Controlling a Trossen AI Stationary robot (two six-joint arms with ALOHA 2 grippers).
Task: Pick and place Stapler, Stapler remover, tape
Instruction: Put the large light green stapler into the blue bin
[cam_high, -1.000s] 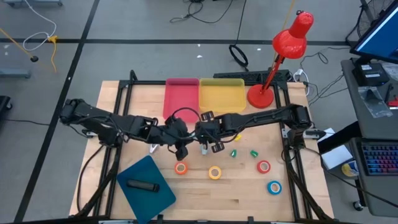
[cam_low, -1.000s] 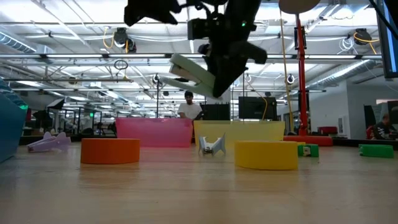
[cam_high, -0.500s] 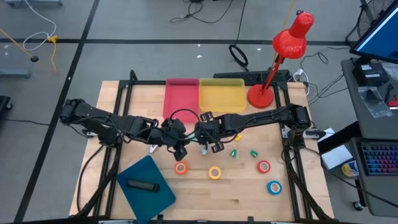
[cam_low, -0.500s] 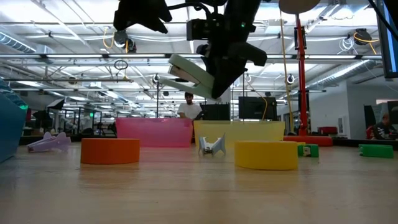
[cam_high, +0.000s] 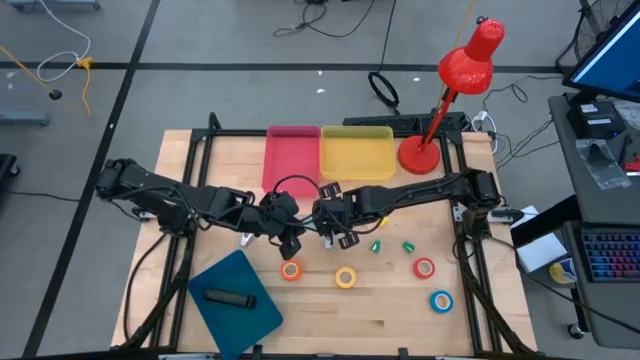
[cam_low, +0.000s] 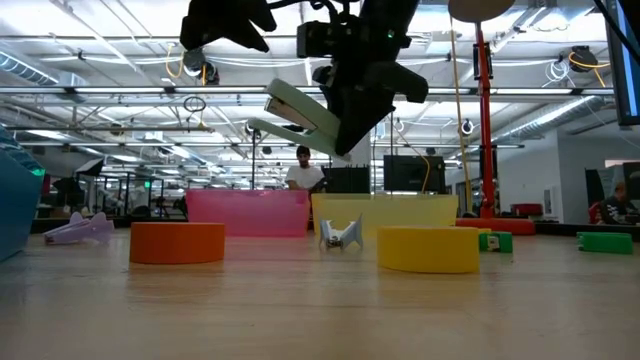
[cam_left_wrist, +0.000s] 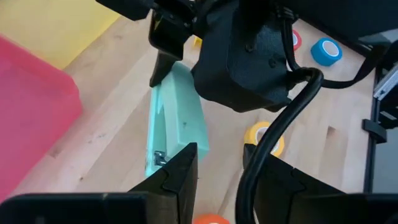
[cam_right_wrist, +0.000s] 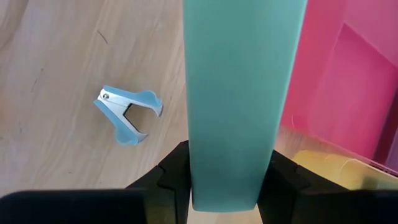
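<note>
My right gripper (cam_high: 338, 232) is shut on the mint-green stapler (cam_low: 295, 115), which hangs high above the table's middle. My left gripper (cam_high: 290, 238) stands open right beside it. In the left wrist view the stapler's free end (cam_left_wrist: 157, 163) lies by the outer side of one finger, not between the two. The pale blue stapler remover (cam_right_wrist: 127, 115) lies on the wood below. Orange (cam_high: 290, 270), yellow (cam_high: 345, 277), red (cam_high: 424, 268) and blue (cam_high: 441, 300) tape rolls lie flat nearer the front edge. My right gripper pinches the stapler's two long sides (cam_right_wrist: 193, 174) between its two fingers, near one end. The fingers slant down from the table's right, and the stapler juts out crosswise from their tips, rising toward the table's left. It is lifted clear and tilted. Whether my left gripper touches the stapler's free end, I cannot tell.
A pink tray (cam_high: 291, 155) and a yellow tray (cam_high: 357, 152) stand at the back, with a red lamp (cam_high: 445, 100) to their right. A teal pad (cam_high: 235, 295) bearing a black object lies front left. Two small green pieces (cam_high: 377, 245) lie right of the grippers.
My left gripper has rolled about its own axis without leaving its place. The stapler in my right gripper has shifted slightly toward the table's left and now tilts a little more steeply.
</note>
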